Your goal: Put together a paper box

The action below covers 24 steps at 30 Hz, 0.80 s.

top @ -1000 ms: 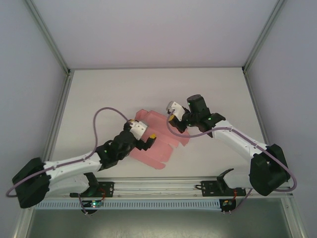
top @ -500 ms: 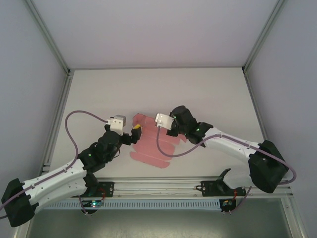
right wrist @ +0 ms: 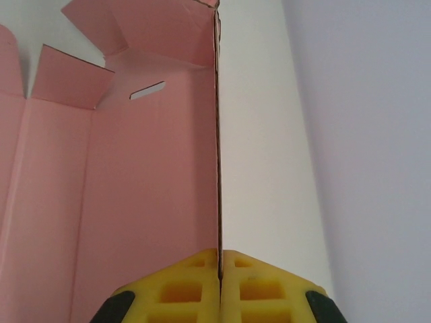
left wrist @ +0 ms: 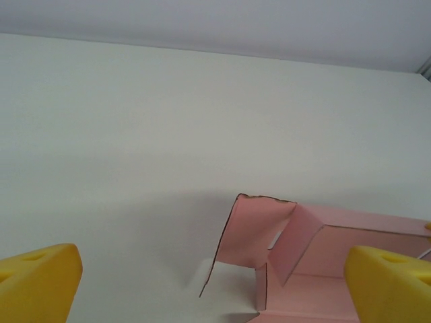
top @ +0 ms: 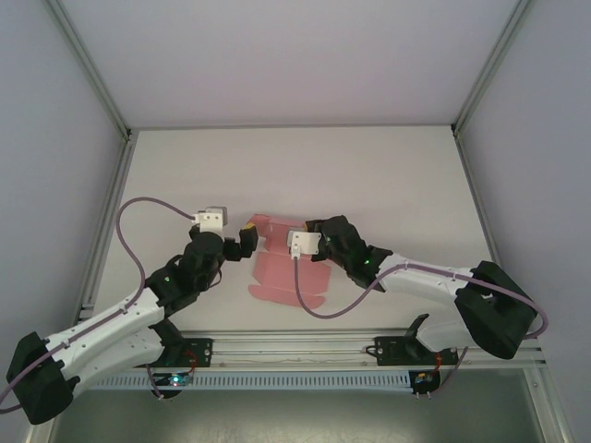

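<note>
The pink paper box (top: 277, 273) lies mid-table as a creased die-cut sheet, partly folded, with flaps standing up at its far end. My right gripper (top: 312, 231) is at the sheet's right side. In the right wrist view it (right wrist: 219, 261) is shut on the thin edge of an upright pink panel (right wrist: 148, 188) with a slot cut in it. My left gripper (top: 247, 239) hovers just left of the sheet's far-left corner. Its yellow fingers (left wrist: 40, 282) stand wide open, and a raised corner flap of the paper box (left wrist: 259, 232) lies ahead between them, untouched.
The white table (top: 369, 175) is bounded by metal frame rails at the left (top: 106, 221) and right (top: 480, 203). Purple cables loop off both wrists. A rail with the arm bases (top: 295, 351) runs along the near edge.
My left gripper has pulled back left off the sheet and stands open beside it. My right gripper has stayed nearly in place on the sheet's right edge, which now stands folded up.
</note>
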Motion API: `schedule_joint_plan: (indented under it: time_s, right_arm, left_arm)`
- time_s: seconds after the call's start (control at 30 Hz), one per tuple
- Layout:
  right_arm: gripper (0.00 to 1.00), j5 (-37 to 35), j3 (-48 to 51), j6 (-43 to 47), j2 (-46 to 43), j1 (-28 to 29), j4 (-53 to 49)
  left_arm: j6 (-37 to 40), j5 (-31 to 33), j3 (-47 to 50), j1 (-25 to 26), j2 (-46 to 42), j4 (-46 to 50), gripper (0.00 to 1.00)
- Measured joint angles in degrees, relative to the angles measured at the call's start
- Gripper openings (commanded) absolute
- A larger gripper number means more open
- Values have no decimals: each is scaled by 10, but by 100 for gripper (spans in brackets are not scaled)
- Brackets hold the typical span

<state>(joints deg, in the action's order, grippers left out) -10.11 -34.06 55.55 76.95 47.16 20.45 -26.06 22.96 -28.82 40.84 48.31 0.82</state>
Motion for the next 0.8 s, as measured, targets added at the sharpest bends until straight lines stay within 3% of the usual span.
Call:
schedule_joint_plan:
  time_s: [0.23,0.6,0.8]
  right_arm:
    - [0,-20,18,46,8,0,49]
    - [0,-31,45,75,50,0,137]
    - [0,-31,45,74,76,0,158]
  left_arm:
    - [-48,-35,-57,-48,58,50,100]
    - [-124,-141,-103,-208,196,67,100]
    - [-125,-175,-154,-233,305,61,100]
